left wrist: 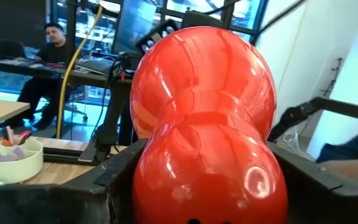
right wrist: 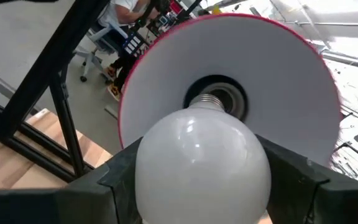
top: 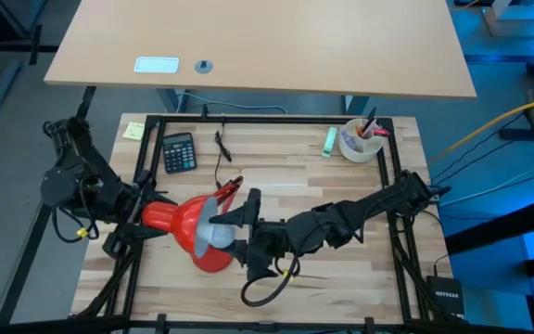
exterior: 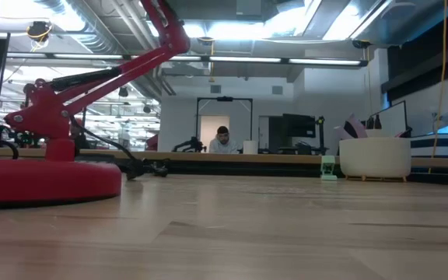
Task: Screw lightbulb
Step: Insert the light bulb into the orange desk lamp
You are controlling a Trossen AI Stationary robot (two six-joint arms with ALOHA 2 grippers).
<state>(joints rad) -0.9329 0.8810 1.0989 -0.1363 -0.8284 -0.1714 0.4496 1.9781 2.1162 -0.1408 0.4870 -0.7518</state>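
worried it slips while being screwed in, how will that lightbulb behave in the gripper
The lightbulb looks smooth and glossy, so it may slip or spin between the right gripper fingers holding it. Its round shape would probably roll if dropped. It looks thin-shelled, likely fragile under a hard squeeze. The left gripper braces the red lamp shade.

On my butcher-block table (top: 341,186): black calculator (top: 178,152), yellow sticky note (top: 133,131), green tube (top: 327,140) beside a white bowl (top: 362,141) of pens; beyond it, a tan desk (top: 267,46) and a seated person (exterior: 222,141).
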